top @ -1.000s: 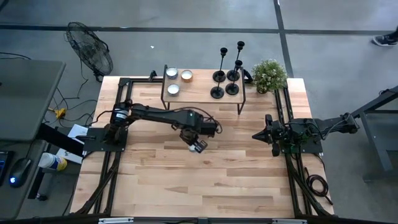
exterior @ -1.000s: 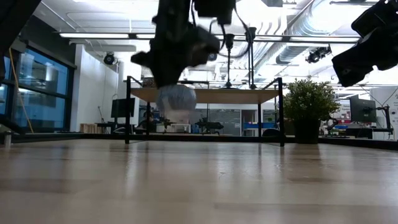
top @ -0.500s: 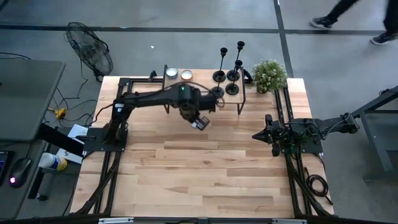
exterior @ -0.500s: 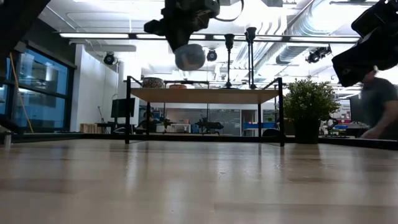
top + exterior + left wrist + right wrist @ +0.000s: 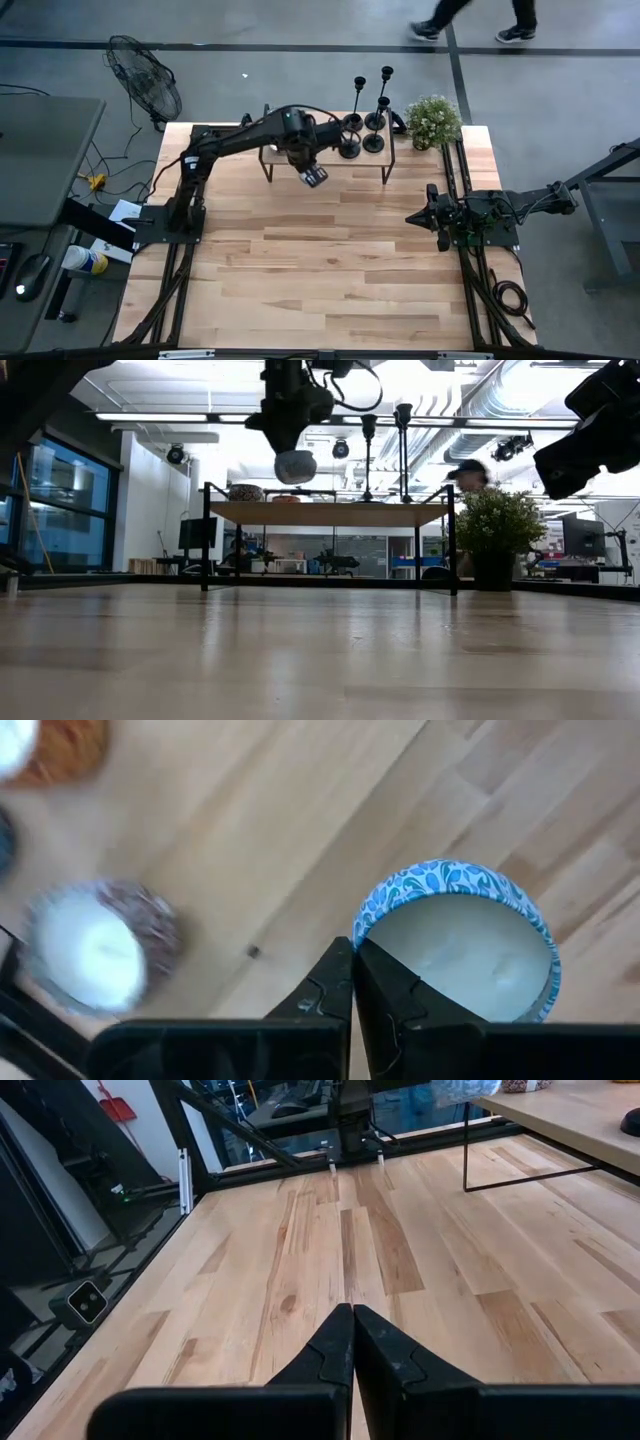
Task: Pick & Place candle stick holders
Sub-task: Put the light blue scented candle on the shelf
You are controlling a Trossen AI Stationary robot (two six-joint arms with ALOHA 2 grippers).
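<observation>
Blue-patterned candle tin (image 5: 455,945) is pinched by its rim in the closed left pincer (image 5: 313,176) above the raised shelf (image 5: 330,155).

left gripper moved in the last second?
Yes. In the high view the left gripper went from mid-table back to the front edge of the small shelf, beside the candle stick holders, carrying a blue-patterned candle. In the low view it rose above shelf height.

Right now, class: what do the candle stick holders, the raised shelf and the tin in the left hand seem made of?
Candle stick holders: likely metal, matt black, very thin stems. Raised shelf: pale wood top with visible grain, thin black legs, probably metal. Tin in left hand: perhaps printed metal, blue pattern, pale wax inside.
</observation>
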